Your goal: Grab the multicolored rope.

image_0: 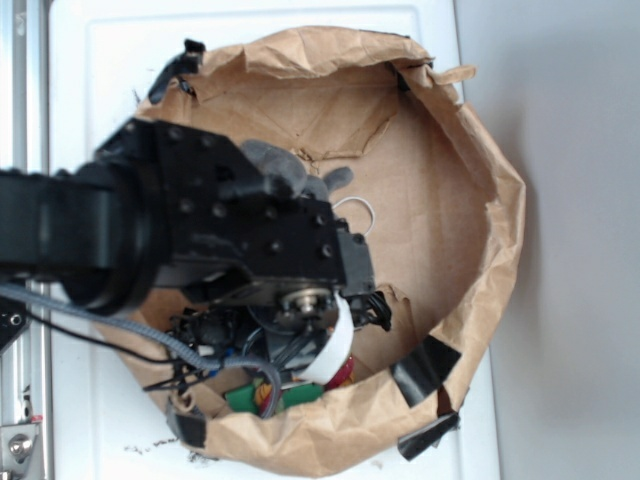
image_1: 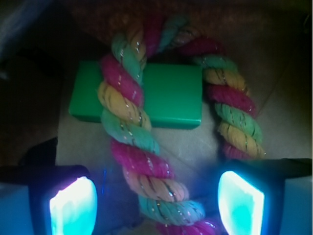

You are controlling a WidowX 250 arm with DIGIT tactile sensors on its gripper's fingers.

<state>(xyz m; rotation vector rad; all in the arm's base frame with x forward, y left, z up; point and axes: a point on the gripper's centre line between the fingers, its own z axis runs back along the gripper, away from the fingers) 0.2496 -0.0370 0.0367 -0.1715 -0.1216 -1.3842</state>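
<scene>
Directly over multicolored rope: gripper (spread)

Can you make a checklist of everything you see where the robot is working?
Surface: brown paper bag rolled open on a white table.
Job's things: multicolored rope bent in a loop, one strand lying over the green block.
Clutter: grey plush mouse partly hidden by the arm.
Grippers: gripper open, fingers either side of the rope, not touching.
Cables: grey cable and black wires under the arm.
Surroundings: black tape on the bag rim.
</scene>
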